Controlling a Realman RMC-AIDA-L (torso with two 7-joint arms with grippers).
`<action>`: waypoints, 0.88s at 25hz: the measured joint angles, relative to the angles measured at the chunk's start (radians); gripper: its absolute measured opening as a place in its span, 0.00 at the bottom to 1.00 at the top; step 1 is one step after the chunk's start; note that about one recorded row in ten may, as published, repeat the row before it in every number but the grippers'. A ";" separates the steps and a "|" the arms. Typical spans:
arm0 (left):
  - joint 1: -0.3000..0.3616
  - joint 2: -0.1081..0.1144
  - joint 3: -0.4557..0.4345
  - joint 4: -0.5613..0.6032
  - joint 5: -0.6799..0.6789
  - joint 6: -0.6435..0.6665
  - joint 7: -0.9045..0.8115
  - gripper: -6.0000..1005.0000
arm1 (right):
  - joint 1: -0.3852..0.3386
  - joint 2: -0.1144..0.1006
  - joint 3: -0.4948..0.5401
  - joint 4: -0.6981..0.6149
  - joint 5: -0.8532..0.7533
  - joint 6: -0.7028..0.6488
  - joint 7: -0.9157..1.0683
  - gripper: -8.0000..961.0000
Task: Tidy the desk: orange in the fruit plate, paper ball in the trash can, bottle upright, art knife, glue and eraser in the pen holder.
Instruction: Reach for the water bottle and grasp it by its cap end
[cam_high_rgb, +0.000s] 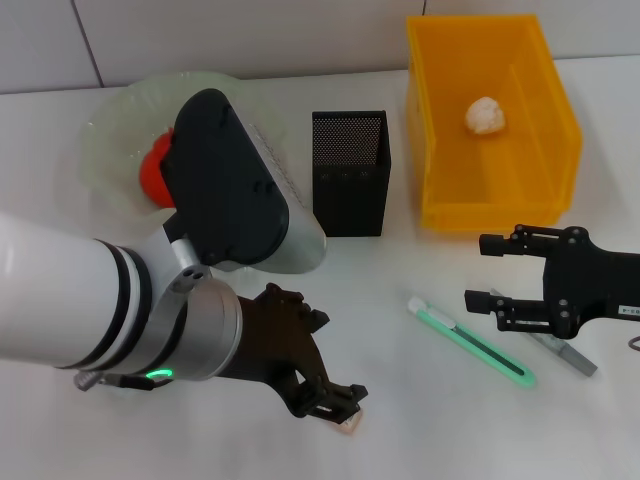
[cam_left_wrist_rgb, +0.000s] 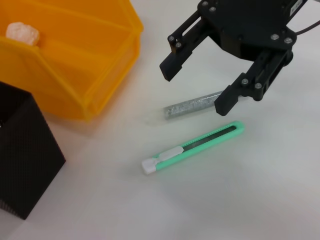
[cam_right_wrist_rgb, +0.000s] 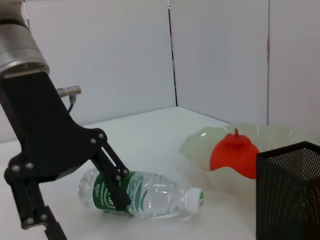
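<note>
The left end effector (cam_high_rgb: 335, 400) hangs low over the near edge of the white worktop (cam_high_rgb: 400, 400), its fingers spread wide. Something small and pinkish shows just under its tips; what it is cannot be told. In the right wrist view this end effector stands in front of the bottle (cam_right_wrist_rgb: 140, 194), which lies on its side with its white cap towards the pen holder (cam_high_rgb: 349, 172); touching or apart cannot be told.

The right end effector (cam_high_rgb: 482, 272) hovers at the right side of the worktop, fingers released and apart, gripping nothing. Just beside its fingertips lie the green art knife (cam_high_rgb: 470, 341) and a grey glue stick (cam_high_rgb: 550, 345), near each other and both flat on the surface. The lower finger overlaps the end of the glue stick.

The orange (cam_high_rgb: 153, 167) sits inside the fruit plate (cam_high_rgb: 120, 120) at the far left, partly hidden by the left arm. The pen holder stands upright in the middle, with bare worktop between it and the trash can (cam_high_rgb: 490, 200) to its right. The paper ball (cam_high_rgb: 485, 116) rests in the trash can. Open surface stretches between the two end effectors.
</note>
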 joint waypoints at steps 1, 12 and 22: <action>-0.002 0.000 0.004 -0.001 0.001 -0.001 0.000 0.80 | 0.000 0.000 0.000 0.000 0.000 0.001 0.000 0.75; -0.007 0.000 -0.017 -0.002 0.043 -0.046 0.006 0.80 | 0.002 -0.002 0.000 -0.002 -0.002 0.009 0.000 0.75; -0.060 0.000 -0.102 -0.061 0.222 -0.078 -0.062 0.80 | -0.007 -0.002 0.002 -0.001 0.002 0.010 0.003 0.75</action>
